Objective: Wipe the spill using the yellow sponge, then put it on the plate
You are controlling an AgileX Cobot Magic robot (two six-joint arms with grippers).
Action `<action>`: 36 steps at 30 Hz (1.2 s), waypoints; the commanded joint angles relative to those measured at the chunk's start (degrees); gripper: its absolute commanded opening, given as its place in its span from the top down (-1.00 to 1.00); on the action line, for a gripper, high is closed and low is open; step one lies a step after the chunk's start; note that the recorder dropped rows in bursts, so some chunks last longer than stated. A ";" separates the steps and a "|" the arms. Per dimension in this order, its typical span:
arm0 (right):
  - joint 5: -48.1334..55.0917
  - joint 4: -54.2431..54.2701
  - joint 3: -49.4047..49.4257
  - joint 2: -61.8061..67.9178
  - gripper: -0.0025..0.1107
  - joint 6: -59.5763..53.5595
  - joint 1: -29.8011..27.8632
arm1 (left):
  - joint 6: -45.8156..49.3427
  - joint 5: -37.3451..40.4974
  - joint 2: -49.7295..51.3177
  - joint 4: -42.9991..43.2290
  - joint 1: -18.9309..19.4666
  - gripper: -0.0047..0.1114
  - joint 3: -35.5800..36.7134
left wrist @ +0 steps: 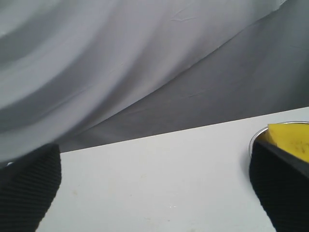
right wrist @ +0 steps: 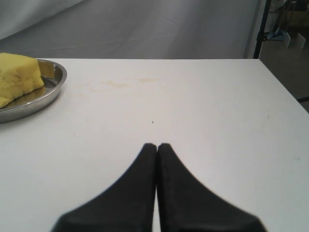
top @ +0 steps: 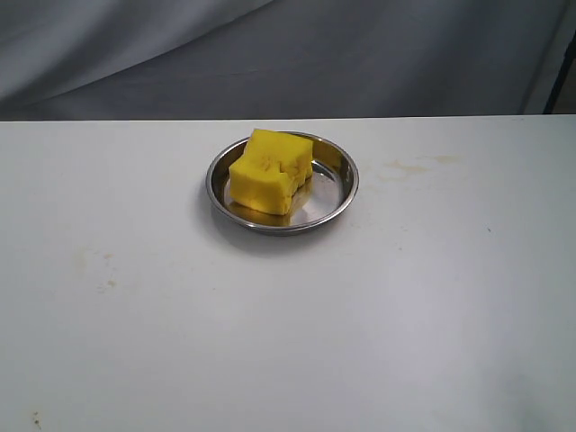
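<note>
Standing spread wide, the left gripper (left wrist: 154,189) held nothing. The yellow sponge (top: 268,173) lay in the plate (top: 346,182) with no amber spill visible, so the task looked complete. The right gripper (right wrist: 157,147) was pressed together, empty.

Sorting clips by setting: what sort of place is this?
Likely a lab test bench, not a kitchen: a plain white table, a grey cloth backdrop behind it, and a yellow sponge staged in a steel plate.
</note>
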 commanded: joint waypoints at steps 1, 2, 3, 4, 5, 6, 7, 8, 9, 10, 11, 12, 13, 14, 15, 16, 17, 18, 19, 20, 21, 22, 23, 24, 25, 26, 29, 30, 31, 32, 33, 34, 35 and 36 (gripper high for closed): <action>-0.20 0.00 0.21 -0.32 0.96 -0.06 0.11 | -0.15 0.01 -2.90 0.11 -0.28 -0.87 1.98; -0.20 0.00 0.21 -0.32 0.96 -0.06 0.11 | -0.15 0.01 -3.19 0.11 -0.28 -0.87 2.46; -0.20 0.00 0.21 -0.32 0.96 -0.06 0.11 | -0.15 0.01 -3.54 0.11 -0.28 -0.87 2.79; -0.20 0.00 0.21 -0.32 0.96 -0.06 0.11 | -0.15 0.01 -3.69 0.11 -0.28 -0.87 2.98; -0.20 0.00 0.21 -0.32 0.96 -0.06 0.11 | -0.15 -0.11 -3.86 0.34 -0.28 -0.87 3.23; -0.20 0.00 0.21 -0.32 0.96 -0.06 0.11 | -0.15 -0.44 -4.03 0.35 -0.28 -0.87 3.34; -0.20 0.00 0.21 -0.32 0.96 -0.06 0.11 | -0.15 -0.59 -4.17 0.35 -0.28 -0.87 3.34; -0.20 0.00 0.21 -0.32 0.96 -0.06 0.11 | -0.15 -1.09 -4.17 0.35 -0.28 -0.87 3.34; -0.20 0.00 0.21 -0.32 0.96 -0.06 0.11 | -0.15 -1.22 -4.17 0.35 -0.28 -0.87 3.34; -0.20 0.00 0.21 -0.32 0.96 -0.06 0.11 | -0.15 -1.22 -4.17 0.35 -0.28 -0.87 3.34; -0.20 0.00 0.21 -0.32 0.96 -0.06 0.11 | -0.15 -1.22 -4.17 0.35 -0.28 -0.87 3.34; -0.20 0.00 0.21 -0.32 0.96 -0.06 0.11 | -0.15 -1.22 -4.17 0.35 -0.28 -0.87 3.34; -0.20 0.00 0.21 -0.32 0.96 -0.06 0.11 | -0.15 -1.22 -4.17 0.35 -0.28 -0.87 3.34; -0.20 0.00 0.21 -0.32 0.96 -0.06 0.11 | -0.15 -1.22 -4.17 0.35 -0.28 -0.87 3.34; -0.20 0.00 0.21 -0.32 0.96 -0.06 0.11 | -0.15 -1.12 -4.17 0.35 -0.28 -0.87 3.34; -0.20 0.00 0.21 -0.32 0.96 -0.06 0.11 | -0.15 -1.00 -4.17 0.35 -0.28 -0.87 3.34; -0.20 0.00 0.21 -0.32 0.96 -0.06 0.11 | -0.15 -0.88 -4.17 0.35 -0.28 -0.87 3.34; -0.20 0.00 0.21 -0.32 0.96 -0.06 0.11 | -0.15 -0.74 -4.17 0.35 -0.28 -0.87 3.34; -0.20 0.00 0.21 -0.32 0.96 -0.06 0.11 | -0.15 -0.59 -4.17 0.35 -0.28 -0.87 3.34; -0.20 0.00 0.21 -0.32 0.96 -0.06 0.11 | -0.15 -0.47 -4.17 0.35 -0.28 -0.87 3.34; -0.20 0.00 0.21 -0.32 0.96 -0.06 0.11 | -0.15 -0.34 -4.17 0.35 -0.28 -0.87 3.34; -0.20 0.00 0.21 -0.32 0.96 -0.06 0.11 | -0.15 -0.34 -4.17 0.35 -0.28 -0.87 3.34; -0.20 0.00 0.21 -0.32 0.96 -0.06 0.11 | -0.15 -0.34 -4.17 0.35 -0.28 -0.87 3.34; -0.20 0.00 0.21 -0.32 0.96 -0.06 0.11 | -0.15 -0.34 -4.17 0.35 -0.28 -0.87 3.34; -0.20 0.00 0.21 -0.32 0.96 -0.06 0.11 | -0.15 -0.34 -4.17 0.35 -0.28 -0.87 3.34; -0.20 0.00 0.21 -0.32 0.96 -0.06 0.11 | -0.15 -0.34 -4.17 0.35 -0.28 -0.87 3.34; -0.20 0.00 0.21 -0.32 0.96 -0.06 0.11 | -0.15 0.07 -4.17 0.35 -0.28 -0.87 3.34; -0.20 0.00 0.21 -0.32 0.96 -0.06 0.11 | -0.15 0.07 -4.17 0.35 -0.28 -0.87 3.34; -0.20 0.00 0.21 -0.32 0.96 -0.06 0.11 | -0.15 0.07 -4.17 0.35 -0.28 -0.87 3.34; -0.20 0.00 0.21 -0.32 0.96 -0.06 0.11 | -0.15 0.07 -4.17 0.35 -0.28 -0.87 3.34; -0.20 0.00 0.21 -0.32 0.96 -0.06 0.11 | -0.15 0.07 -4.17 0.35 -0.28 -0.87 3.34; -0.20 0.00 0.21 -0.32 0.96 -0.06 0.11 | -0.15 0.07 -4.17 0.35 -0.28 -0.87 3.34; -0.20 0.00 0.21 -0.32 0.96 -0.06 0.11 | -0.15 0.07 -4.17 0.35 -0.28 -0.87 3.34; -0.20 0.00 0.21 -0.32 0.96 -0.06 0.11 | -0.15 0.07 -4.17 0.35 -0.28 -0.87 3.34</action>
